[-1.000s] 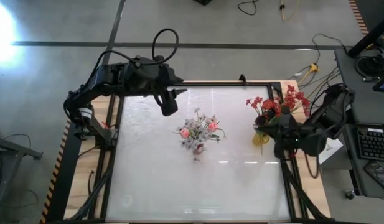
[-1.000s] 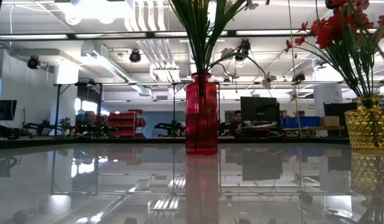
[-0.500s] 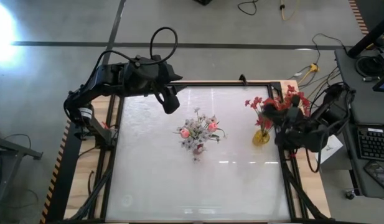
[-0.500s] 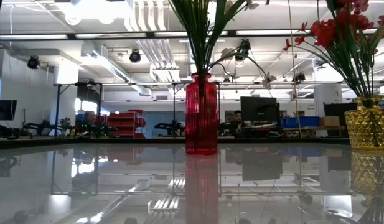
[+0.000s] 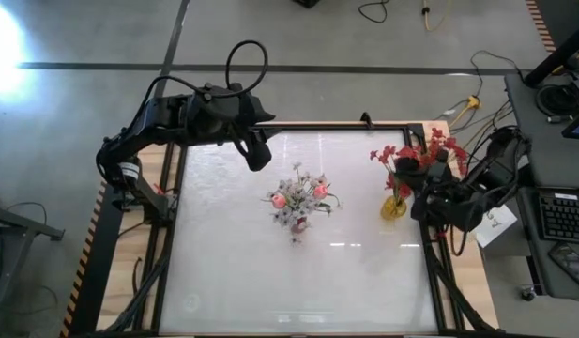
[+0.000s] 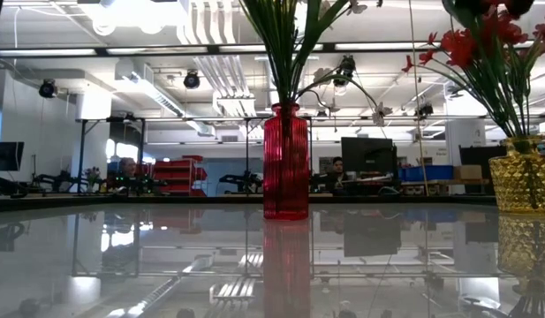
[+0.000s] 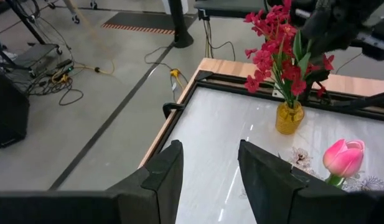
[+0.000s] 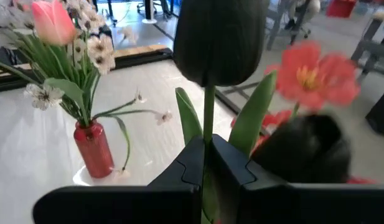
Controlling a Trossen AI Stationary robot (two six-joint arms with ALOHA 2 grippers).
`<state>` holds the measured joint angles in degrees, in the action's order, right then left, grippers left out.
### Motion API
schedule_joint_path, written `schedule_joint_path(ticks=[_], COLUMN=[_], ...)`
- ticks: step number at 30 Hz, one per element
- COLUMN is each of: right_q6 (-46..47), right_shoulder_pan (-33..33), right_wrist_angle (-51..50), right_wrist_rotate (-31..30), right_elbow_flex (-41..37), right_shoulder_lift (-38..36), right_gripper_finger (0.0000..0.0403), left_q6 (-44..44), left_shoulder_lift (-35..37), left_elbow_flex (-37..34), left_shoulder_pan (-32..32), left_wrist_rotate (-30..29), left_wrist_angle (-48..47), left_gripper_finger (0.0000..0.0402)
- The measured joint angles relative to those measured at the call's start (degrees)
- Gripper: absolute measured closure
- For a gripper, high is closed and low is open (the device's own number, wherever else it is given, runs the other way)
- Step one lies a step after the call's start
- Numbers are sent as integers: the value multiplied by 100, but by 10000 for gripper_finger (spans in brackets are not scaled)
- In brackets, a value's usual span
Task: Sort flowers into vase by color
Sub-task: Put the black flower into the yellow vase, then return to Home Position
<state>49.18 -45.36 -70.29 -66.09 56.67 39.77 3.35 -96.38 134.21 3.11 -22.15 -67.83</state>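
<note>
Right gripper (image 8: 207,163) closed on a green stem (image 8: 208,115), dark bud (image 8: 220,38) above its fingers, yellow vase (image 5: 393,207) of red flowers (image 5: 409,156) just beside it, left gripper (image 7: 210,163) parted and empty, well apart, red vase (image 6: 285,162) with pink buds (image 5: 299,194) mid-table, its ribbed glass plain only in the low view.

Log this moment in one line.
right gripper: shut on dark tulip, by yellow vase | left gripper: open, waiting, far-left corner

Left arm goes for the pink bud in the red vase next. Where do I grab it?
Probably the green stalk just under the pink bud, approached level from the left end effector's side: the stalk stands upright from the red vase's narrow neck, crowded by white sprays.
</note>
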Motion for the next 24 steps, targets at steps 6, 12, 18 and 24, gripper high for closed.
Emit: schedule_joint_path(ticks=[6,12,18,24], right_q6=[554,870,769,602], right_shoulder_pan=[0,0,0,0], right_wrist_angle=[-7,-25,-144,-229], right_wrist_rotate=[609,1222,1968,2269], right_elbow_flex=[-250,-120,506,1319], right_shoulder_lift=[11,17,19,17], right_gripper_finger=[389,337,254,208], left_q6=[59,66,33,22], left_shoulder_lift=[38,230,443,688], left_elbow_flex=[0,0,0,-11], left_shoulder_pan=[-13,-15,-12,-57], left_wrist_rotate=[90,102,669,970], left_wrist_angle=[-331,-533,-648,-618], left_gripper_finger=[261,261,261,261])
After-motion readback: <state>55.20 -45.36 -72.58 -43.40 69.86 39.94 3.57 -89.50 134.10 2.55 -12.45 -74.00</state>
